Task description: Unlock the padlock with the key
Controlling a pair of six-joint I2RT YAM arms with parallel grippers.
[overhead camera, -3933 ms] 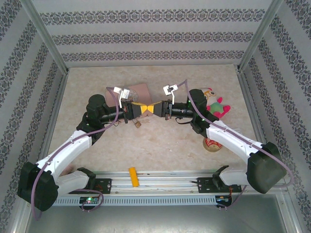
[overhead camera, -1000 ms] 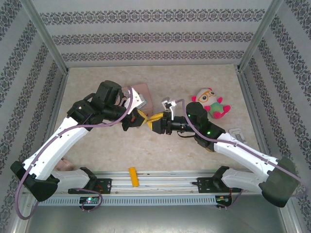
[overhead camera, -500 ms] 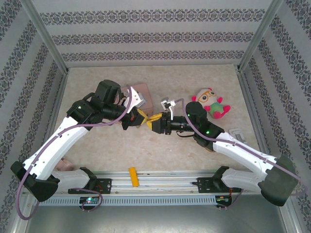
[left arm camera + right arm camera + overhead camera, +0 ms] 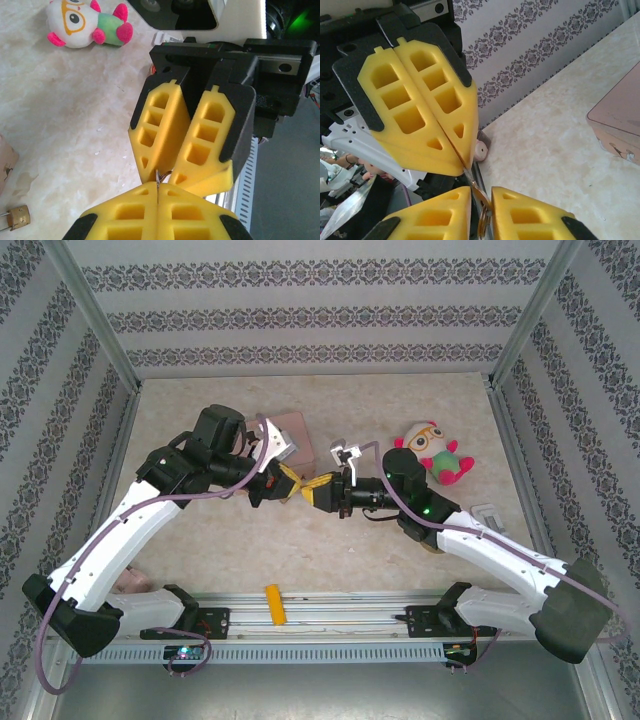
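Note:
The key (image 4: 158, 183) is a thin grey sliver, and my left gripper (image 4: 157, 192) is shut on its blade. My right gripper (image 4: 481, 200) meets it tip to tip, jaws a little apart, with the key's head and ring (image 4: 483, 214) in the gap. From above, the left gripper (image 4: 286, 483) and right gripper (image 4: 316, 490) touch noses over the middle of the table. The small brass padlock (image 4: 17, 217) lies on the table down to the left in the left wrist view, apart from both grippers.
The pink tin (image 4: 291, 429) sits just behind the left gripper. A plush toy (image 4: 437, 452) lies at the right rear. A yellow oblong block (image 4: 273, 604) rests on the front rail. The left fingers (image 4: 420, 115) crowd the right wrist view.
Since 3.9 s ago the left arm has lifted and swung, and the meeting point of the grippers has moved slightly toward me. Over the last second both grippers crept slightly left.

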